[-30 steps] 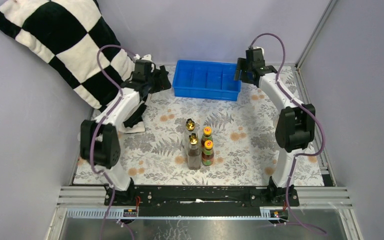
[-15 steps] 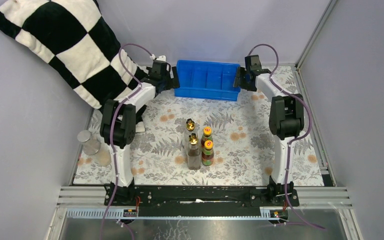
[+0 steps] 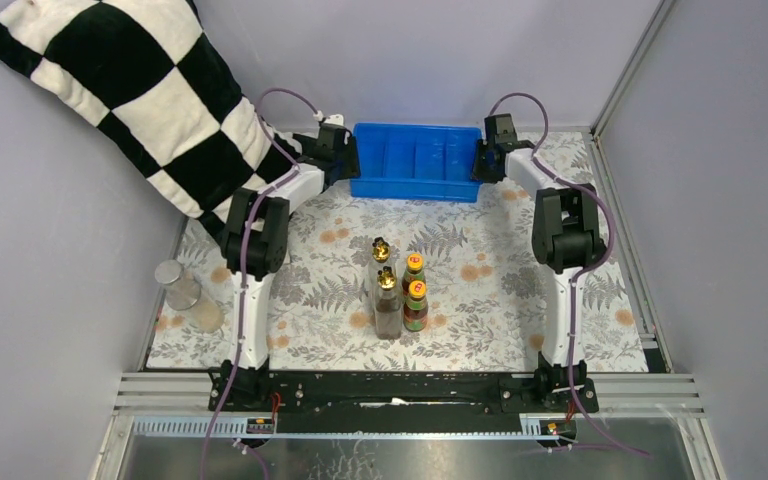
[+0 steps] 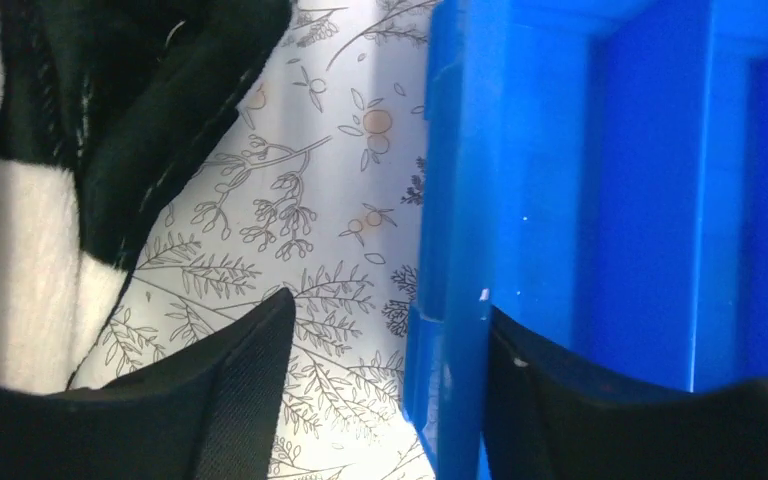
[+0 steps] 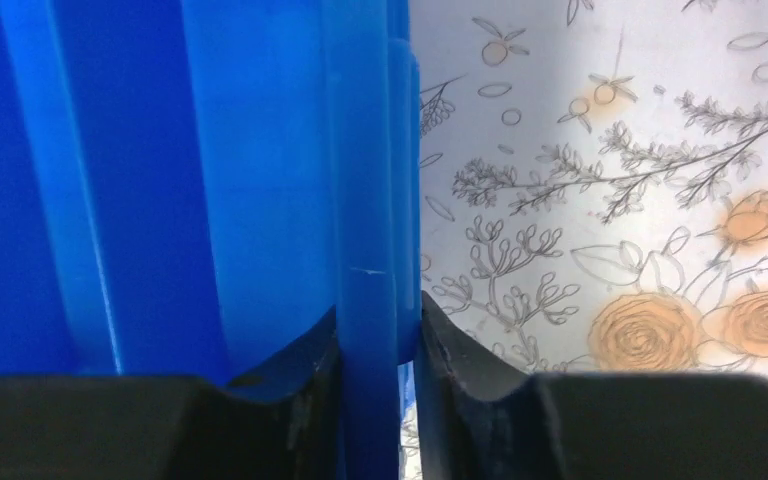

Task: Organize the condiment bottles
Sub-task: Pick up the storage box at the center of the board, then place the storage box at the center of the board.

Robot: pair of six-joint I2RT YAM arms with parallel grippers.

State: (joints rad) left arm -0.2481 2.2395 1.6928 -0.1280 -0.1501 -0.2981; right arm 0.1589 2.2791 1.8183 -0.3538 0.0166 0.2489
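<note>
Upper frame: tray (image 3: 415, 188) wall at right pinched by right claw (image 5: 378, 322); wall at left straddled by left claw (image 4: 388, 325), gap visible, not closed. Two-ended hold judged for shifting tray. Mid-frame on bench (image 3: 480, 300): four bottles (image 3: 390, 312) clustered; two jars (image 3: 205, 316) at left edge.

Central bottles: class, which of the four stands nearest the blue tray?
The gold-spouted clear bottle at the cluster's far end; its twin and both orange-capped bottles stand farther from the tray.

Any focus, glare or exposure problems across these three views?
Top view: sharp and evenly lit, faint shadows beside the bottles. Left wrist view: tablecloth print crisp, black patches of the pillow lose detail. Right wrist view: tray is saturated blue with little surface detail; tablecloth is legible.
</note>
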